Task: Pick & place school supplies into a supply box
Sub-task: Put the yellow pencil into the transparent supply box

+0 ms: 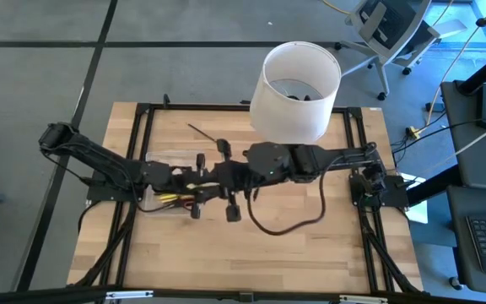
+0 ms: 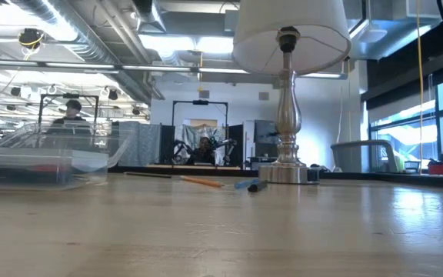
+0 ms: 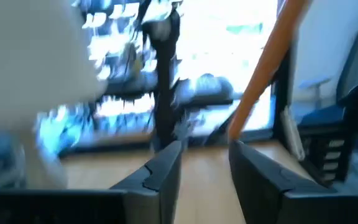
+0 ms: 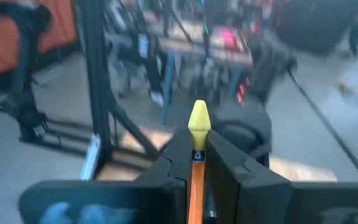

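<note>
High view, left to right. The left arm reaches in from the table's [image 1: 251, 262] left edge, its gripper [image 1: 199, 181] over the clear box [image 1: 163, 159], which lies left of centre with yellow and red supplies [image 1: 175, 199] showing at its near side beneath the arm. In the left wrist view the two dark fingers [image 3: 166, 171] stand apart with bare wood between them; an orange pencil [image 3: 267, 62] rises slanting from beside the tip of one finger. Whether that finger touches the pencil cannot be told, and nothing lies between the jaws.

The right arm extends from the table's right edge toward the centre, so the right gripper [image 1: 226, 173] meets the left one just beside the box. In the right wrist view its fingers [image 4: 178, 158] are pressed together on the same pencil [image 4: 197, 155]: the orange shaft runs down the slit between the jaws, and a yellow pointed cap stands clear beyond the fingertips.

One thin dark pencil [image 1: 202, 133] lies loose on the wood behind the box. In the low view another orange pencil [image 2: 202, 181] and a blue pen [image 2: 252, 185] lie near the lamp's [image 1: 295, 80] base, well right of the box [image 2: 48, 158]. A person [image 2: 71, 115] shows in the room beyond.
</note>
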You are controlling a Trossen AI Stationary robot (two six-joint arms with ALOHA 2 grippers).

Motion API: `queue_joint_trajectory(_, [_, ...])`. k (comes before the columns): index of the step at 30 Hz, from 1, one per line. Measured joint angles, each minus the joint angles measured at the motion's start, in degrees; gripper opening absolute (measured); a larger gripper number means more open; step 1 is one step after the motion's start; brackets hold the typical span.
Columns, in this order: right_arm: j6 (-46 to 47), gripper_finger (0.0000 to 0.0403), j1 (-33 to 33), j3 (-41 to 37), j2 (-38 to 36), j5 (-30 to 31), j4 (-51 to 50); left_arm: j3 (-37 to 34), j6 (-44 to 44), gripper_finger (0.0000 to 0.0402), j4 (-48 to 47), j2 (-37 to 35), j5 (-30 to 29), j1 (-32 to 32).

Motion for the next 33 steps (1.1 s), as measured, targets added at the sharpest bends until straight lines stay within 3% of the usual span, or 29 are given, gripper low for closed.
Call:
queue_joint_trajectory(6, [-1.24, 0.0037, -0.02, -0.02, 0.03, -0.23, 4.13, 0.02, 7.40, 0.0127, 2.23, 0.08, 1.16, -0.25])
queue_joint_trajectory(18, [-2.36, 0.0038, -0.07, -0.02, 0.04, -0.23, 4.96, 0.02, 5.58, 0.0127, 0.17, 0.08, 3.89, -0.53])
queue_joint_trajectory(33, [-2.05, 0.0045, -0.26, -0.07, 0.11, 0.69, 0.46, 0.02, 10.91, 0.0121, 14.29, 0.02, 6.45, -2.79])
